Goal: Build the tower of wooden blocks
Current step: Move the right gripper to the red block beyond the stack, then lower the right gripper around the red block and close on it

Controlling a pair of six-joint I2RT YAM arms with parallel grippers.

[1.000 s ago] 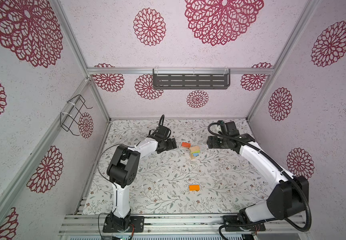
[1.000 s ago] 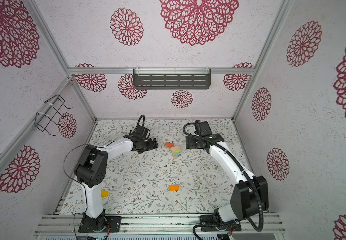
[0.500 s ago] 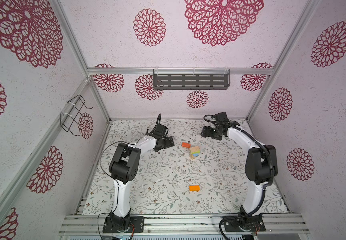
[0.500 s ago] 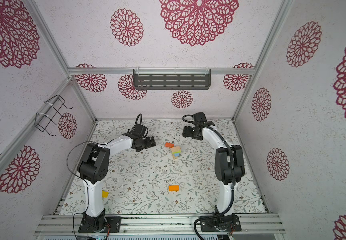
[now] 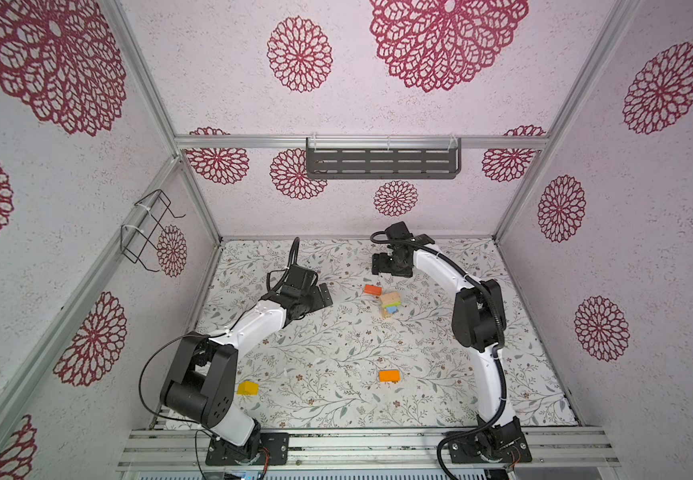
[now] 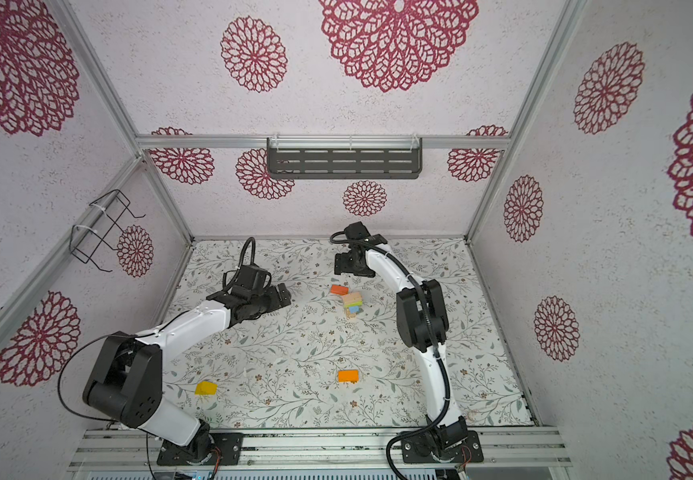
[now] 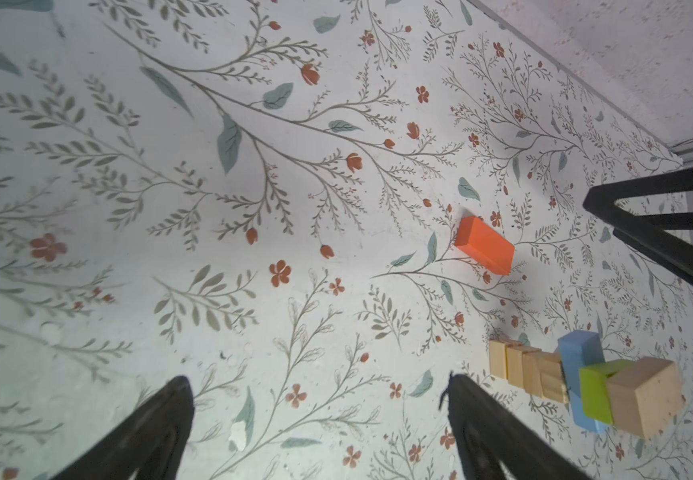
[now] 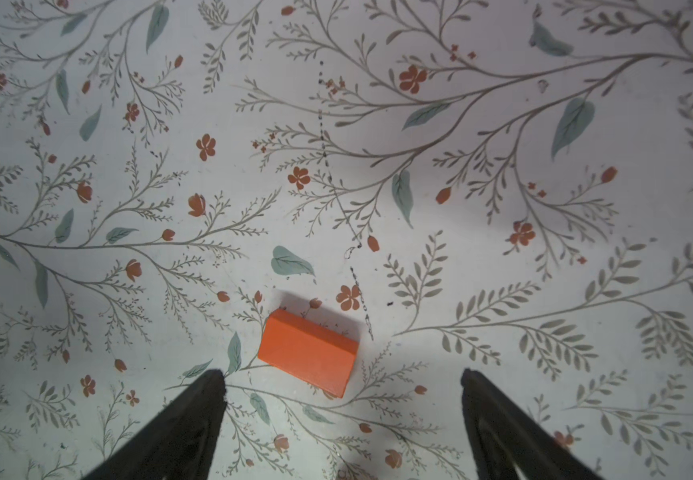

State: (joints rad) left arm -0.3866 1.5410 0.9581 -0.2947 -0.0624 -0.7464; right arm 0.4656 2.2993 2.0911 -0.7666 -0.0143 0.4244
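1. Found tower (image 5: 390, 305) right of centre in both top views (image 6: 352, 303), standing on the floral mat (image 5: 336, 353). Read from the top down in the left wrist view: top cube (image 7: 643, 399), green bar (image 7: 594, 395), blue bar (image 7: 579, 353), lower cubes (image 7: 527, 372). Noted blue bar skewed against the rest.
2. Spotted red-orange block (image 5: 372, 289) just up-left of the tower, near but apart. Sits low centre in the right wrist view (image 8: 307, 353), just ahead of the fingertips (image 8: 211, 386), skewed to the jaw line.
3. Logged right gripper (image 8: 342, 374) over that block, upper centre in a top view (image 5: 392, 269); jaws spread wide, nothing between them.
4. Logged left gripper (image 5: 323, 297) left of centre, likewise spread and empty (image 7: 317, 380), tower at lower right of its wrist view.
5. Judged step in hand: pick up the red-orange block with the right gripper for the next layer.
6. To do well:
   - Turn wrist until jaws square with the block's long sides.
   - Centre over it and descend straight.
   - Close across the narrow width.
   - Keep the tower-side finger off the stack.
   - Lift straight up before travelling.
7. For placing:
   - Lower flat and centred on the top cube.
   - Release gently, since the skew below probably leaves little margin.
   - Hold left gripper clear.
8. Left for later: orange block (image 5: 389, 376) lower centre, yellow block (image 5: 247, 388) lower left, both well apart from the tower.
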